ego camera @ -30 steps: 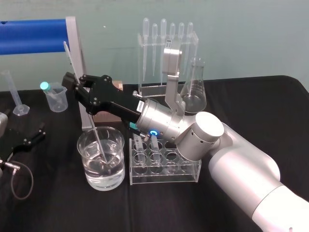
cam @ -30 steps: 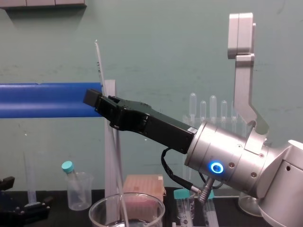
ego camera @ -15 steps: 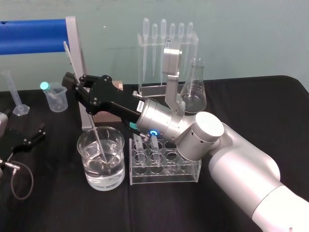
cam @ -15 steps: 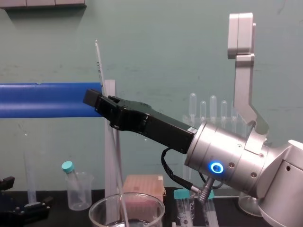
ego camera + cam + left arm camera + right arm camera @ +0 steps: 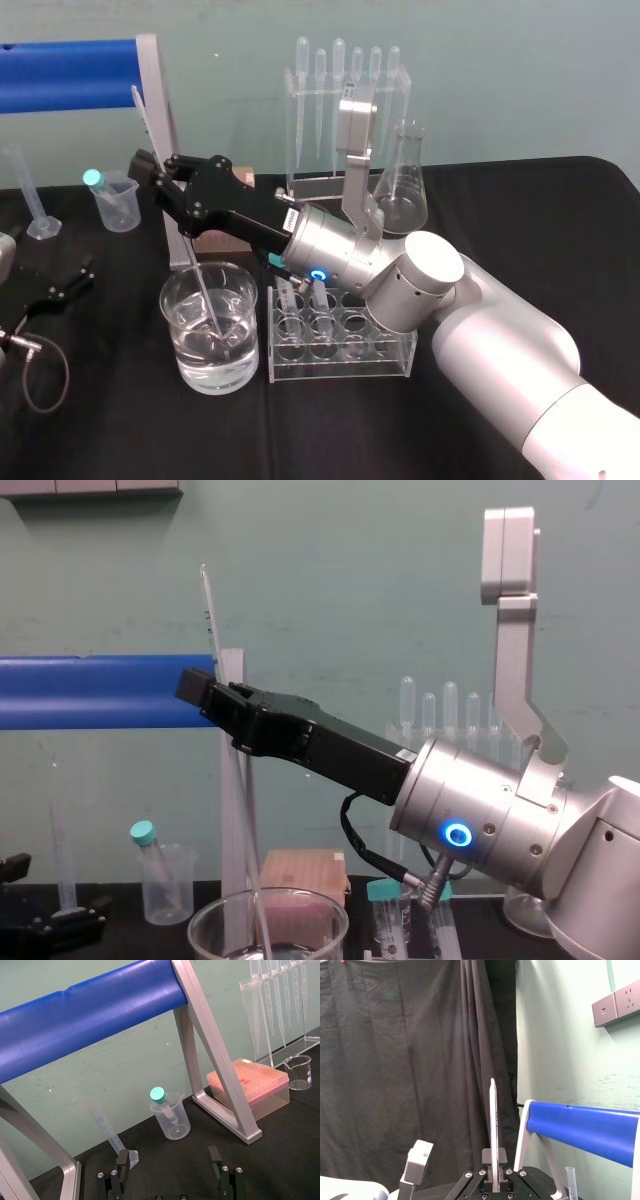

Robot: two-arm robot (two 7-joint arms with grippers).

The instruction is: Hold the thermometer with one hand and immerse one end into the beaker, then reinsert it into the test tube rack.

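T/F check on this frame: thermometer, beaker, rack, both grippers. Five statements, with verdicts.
1. The right gripper is shut on the thermometer. True.
2. The thermometer's lower end sits inside the beaker. True.
3. The beaker is dry. False: it holds clear liquid.
4. The thermometer stands in the test tube rack. False: its lower end is in the beaker, with the rack alongside.
5. The left gripper grips the beaker. False: it is open, off to the left, apart from the beaker.
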